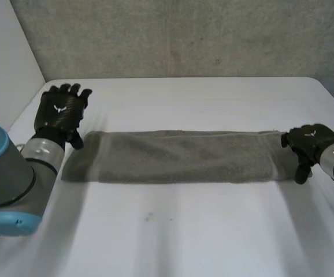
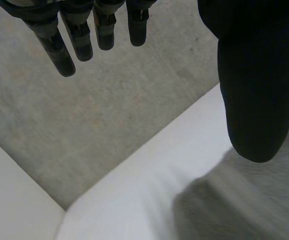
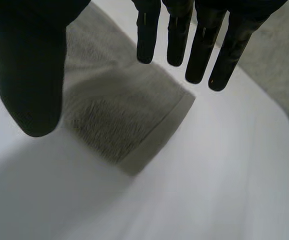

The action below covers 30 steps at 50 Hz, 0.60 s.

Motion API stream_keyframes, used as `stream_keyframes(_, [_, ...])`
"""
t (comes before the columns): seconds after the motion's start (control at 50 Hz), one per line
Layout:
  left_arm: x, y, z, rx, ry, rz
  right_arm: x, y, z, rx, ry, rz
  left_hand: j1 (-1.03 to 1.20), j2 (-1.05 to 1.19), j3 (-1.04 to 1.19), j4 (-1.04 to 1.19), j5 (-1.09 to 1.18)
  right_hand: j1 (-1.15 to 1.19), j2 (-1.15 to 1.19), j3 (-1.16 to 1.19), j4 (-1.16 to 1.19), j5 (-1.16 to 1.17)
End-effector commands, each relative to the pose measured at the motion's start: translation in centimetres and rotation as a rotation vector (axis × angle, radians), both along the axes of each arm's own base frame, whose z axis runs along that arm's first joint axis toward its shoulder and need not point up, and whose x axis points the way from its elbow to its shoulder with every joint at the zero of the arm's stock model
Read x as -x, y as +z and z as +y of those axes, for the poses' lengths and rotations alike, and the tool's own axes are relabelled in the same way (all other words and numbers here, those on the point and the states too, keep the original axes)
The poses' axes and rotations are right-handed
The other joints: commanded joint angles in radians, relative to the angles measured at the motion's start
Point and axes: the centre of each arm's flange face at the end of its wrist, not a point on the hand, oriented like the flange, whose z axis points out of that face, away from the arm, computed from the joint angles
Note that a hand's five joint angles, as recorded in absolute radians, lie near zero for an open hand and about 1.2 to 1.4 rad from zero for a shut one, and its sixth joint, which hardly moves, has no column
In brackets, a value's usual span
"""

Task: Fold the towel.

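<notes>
Grey towel (image 1: 173, 157) across white table (image 1: 213, 104) between left robot hand (image 1: 60, 112) and right robot hand (image 1: 308, 141).

White table (image 1: 173, 231): fills lower frame; small dark speck (image 1: 148, 217) at lower centre. Grey rough wall (image 1: 184, 34): across top. White panel (image 1: 5, 52): upper left.

Towel (image 1: 173, 157): grey terry with a looped pile, folded lengthwise into a long narrow band. It lies flat on the white table (image 1: 213, 98), stretched crosswise from near the table's left side to near its right, about midway between the far and near edges. Long edges fairly straight and parallel. Left end corners slightly rounded. Right end squared off, with a smooth hem strip across it.
</notes>
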Motion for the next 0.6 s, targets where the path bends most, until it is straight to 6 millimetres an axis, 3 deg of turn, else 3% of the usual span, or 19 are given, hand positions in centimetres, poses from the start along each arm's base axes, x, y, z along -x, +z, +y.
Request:
stream_keyframes(0.02, [-0.1, -0.9, 0.7, -0.037, -0.003, 0.024, 1.0, -3.2, -1.1, 0.035, -0.007, -0.015, 0.004, 0.01, 0.008, 0.008, -0.025, 0.259, 0.209, 0.201, 0.202, 0.215])
stream_keyframes(0.2, [-0.6, -1.4, 0.8, -0.054, 0.01, 0.02, 1.6, -5.2, -2.6, 0.089, -0.022, -0.016, 0.004, 0.01, 0.008, 0.008, -0.025, 0.592, 0.541, 0.534, 0.535, 0.547])
stream_keyframes(0.22, [-0.6, -1.4, 0.8, -0.054, 0.008, 0.02, 1.8, -5.5, -2.8, 0.084, -0.027, -0.017, 0.004, 0.01, 0.008, 0.008, -0.025, 0.725, 0.675, 0.667, 0.668, 0.681])
stream_keyframes(0.24, [-0.6, -1.4, 0.8, -0.054, 0.008, 0.02, 2.0, -5.8, -3.0, 0.08, -0.03, -0.014, 0.004, 0.01, 0.008, 0.008, -0.025, 1.037, 0.986, 0.979, 0.98, 0.992])
stream_keyframes(0.32, [-0.5, -1.5, 0.9, -0.057, 0.005, 0.019, 2.6, -5.7, -3.5, 0.09, -0.05, 0.008, 0.004, 0.01, 0.008, 0.008, -0.025, 1.04, 0.989, 0.982, 0.983, 0.995])
stream_keyframes(0.36, [-0.5, -1.6, 1.0, -0.06, 0.005, 0.018, 4.2, -4.9, -4.3, 0.125, -0.1, 0.056, 0.004, 0.01, 0.008, 0.008, -0.025, 1.04, 0.989, 0.982, 0.983, 0.995])
stream_keyframes(0.42, [-0.5, -1.6, 1.0, -0.062, 0.005, 0.017, 5.1, -4.3, -4.7, 0.154, -0.137, 0.113, 0.004, 0.01, 0.008, 0.008, -0.025, 1.04, 0.989, 0.982, 0.983, 0.995])
stream_keyframes(0.52, [-0.3, -1.6, 1.2, -0.062, -0.001, 0.017, 8.1, -1.4, -6.4, 0.329, -0.287, 0.347, 0.004, 0.01, 0.008, 0.008, -0.025, 1.04, 0.989, 0.982, 0.983, 0.995])
stream_keyframes(0.6, [-0.3, -1.6, 1.2, -0.062, -0.002, 0.017, 7.5, -0.8, -6.5, 0.366, -0.265, 0.353, 0.004, 0.01, 0.008, 0.008, -0.025, 1.04, 0.989, 0.982, 0.983, 0.995])
